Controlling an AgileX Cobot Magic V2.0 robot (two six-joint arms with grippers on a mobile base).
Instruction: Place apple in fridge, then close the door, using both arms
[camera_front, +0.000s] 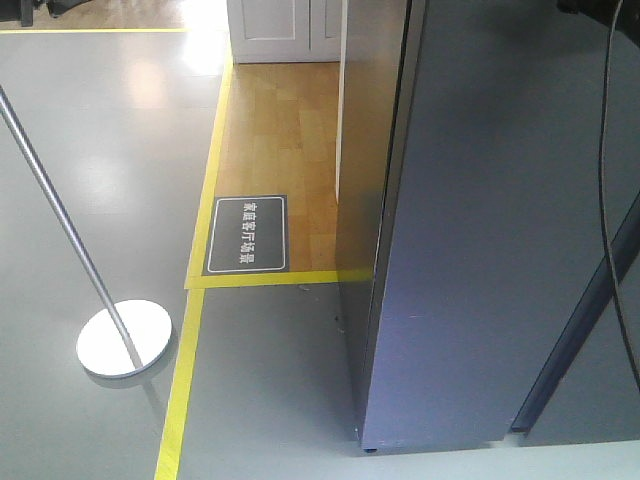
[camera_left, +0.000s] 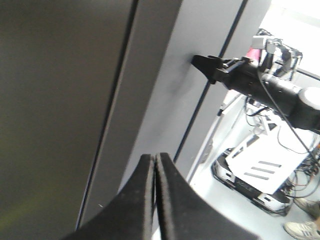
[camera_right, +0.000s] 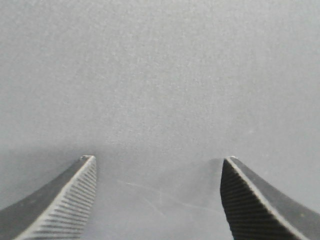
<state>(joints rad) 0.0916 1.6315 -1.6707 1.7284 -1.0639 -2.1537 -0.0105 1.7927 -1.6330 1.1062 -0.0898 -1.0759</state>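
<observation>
The fridge (camera_front: 480, 250) fills the right of the front view as a tall dark grey cabinet, and none of its white interior shows. Its door (camera_right: 160, 75) is a flat grey panel filling the right wrist view. My right gripper (camera_right: 157, 160) is open, both ribbed fingertips right at the door's face with nothing between them. In the left wrist view the right gripper (camera_left: 200, 62) touches the grey panel from the right. My left gripper (camera_left: 154, 156) is shut and empty, pointing along the fridge's front. The apple is out of view.
A metal pole on a round white base (camera_front: 125, 338) stands on the grey floor at left. Yellow floor tape (camera_front: 185, 380) borders a wood floor with a dark sign (camera_front: 246, 234). A white robot base (camera_left: 255, 175) and a person's shoe (camera_left: 302, 229) are beyond the fridge.
</observation>
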